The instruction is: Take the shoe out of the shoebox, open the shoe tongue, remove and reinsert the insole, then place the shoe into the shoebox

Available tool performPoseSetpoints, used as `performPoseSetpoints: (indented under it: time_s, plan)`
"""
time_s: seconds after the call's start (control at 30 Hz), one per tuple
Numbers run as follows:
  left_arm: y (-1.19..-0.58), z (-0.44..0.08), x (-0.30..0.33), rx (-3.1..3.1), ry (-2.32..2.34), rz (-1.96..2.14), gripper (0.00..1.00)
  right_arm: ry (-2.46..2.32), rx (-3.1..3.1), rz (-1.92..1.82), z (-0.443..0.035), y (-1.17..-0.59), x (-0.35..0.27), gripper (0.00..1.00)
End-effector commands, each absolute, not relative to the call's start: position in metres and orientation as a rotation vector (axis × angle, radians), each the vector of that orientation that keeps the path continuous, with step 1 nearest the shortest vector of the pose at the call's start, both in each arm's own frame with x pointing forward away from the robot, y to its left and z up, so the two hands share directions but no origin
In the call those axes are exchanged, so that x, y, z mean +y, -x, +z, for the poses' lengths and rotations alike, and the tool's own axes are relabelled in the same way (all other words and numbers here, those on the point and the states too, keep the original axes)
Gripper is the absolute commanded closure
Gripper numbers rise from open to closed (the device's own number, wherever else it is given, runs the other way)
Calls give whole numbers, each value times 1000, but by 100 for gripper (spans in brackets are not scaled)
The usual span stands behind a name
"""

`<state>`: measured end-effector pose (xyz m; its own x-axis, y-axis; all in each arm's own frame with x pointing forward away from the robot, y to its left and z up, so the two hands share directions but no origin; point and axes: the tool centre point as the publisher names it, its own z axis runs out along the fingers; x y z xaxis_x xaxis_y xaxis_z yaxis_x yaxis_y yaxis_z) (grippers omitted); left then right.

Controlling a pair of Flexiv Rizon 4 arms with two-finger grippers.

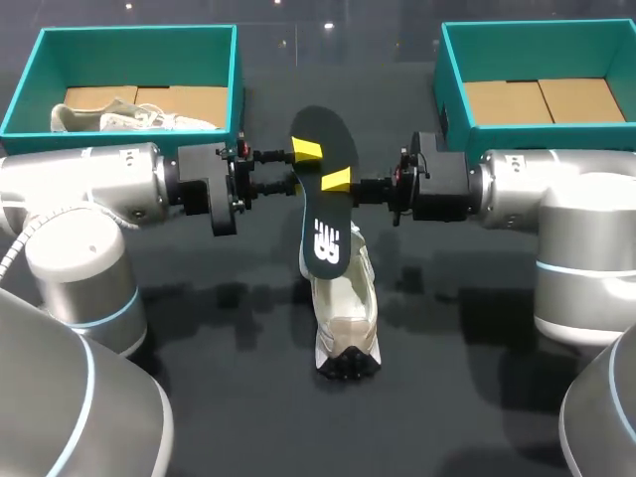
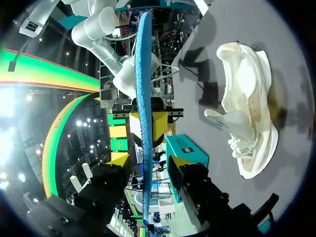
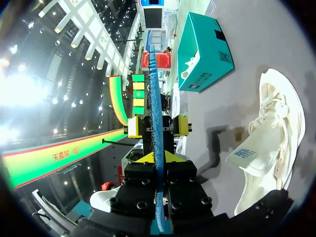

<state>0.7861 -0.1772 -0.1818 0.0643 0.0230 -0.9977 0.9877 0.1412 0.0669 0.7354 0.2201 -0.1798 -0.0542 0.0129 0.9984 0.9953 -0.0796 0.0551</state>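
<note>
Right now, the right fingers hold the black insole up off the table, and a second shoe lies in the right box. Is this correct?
Not quite: the second shoe lies in the left box, not the right box, which holds no shoe. The head view shows it. The rest is correct: the right fingers hold the black insole up off the table.

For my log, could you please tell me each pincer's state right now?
Left pincer: open, straddling the insole.
Right pincer: shut on the insole.
</note>
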Motion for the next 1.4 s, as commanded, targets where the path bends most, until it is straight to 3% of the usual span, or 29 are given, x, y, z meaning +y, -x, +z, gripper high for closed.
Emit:
performPoseSetpoints:
  time_s: [0.03, 0.5, 0.87, 0.97, 1.13, 1.33, 1.4]
  plan:
    - [-782, -184, -182, 1235, -1157, -1038, 53, 1252, -1220, -1302, -180, -735, 221, 100]
    - [-781, -185, -191, 1221, -1163, -1027, 65, 1252, -1220, -1302, -180, -735, 221, 100]
    - [-783, -183, -193, 1215, -1175, -1008, 69, 1252, -1220, -1302, -180, -735, 221, 100]
    - [-784, -184, -194, 1216, -1178, -1005, 77, 1252, -1220, -1302, -180, -735, 221, 100]
    - [-786, -185, -195, 1221, -1181, -1005, 77, 1252, -1220, -1302, -180, -735, 221, 100]
    - [-786, -187, -199, 1217, -1207, -1011, 89, 1252, -1220, -1302, -180, -735, 221, 100]
    - [-786, -187, -200, 1214, -1211, -1009, 100, 1252, -1220, -1302, -180, -735, 221, 100]
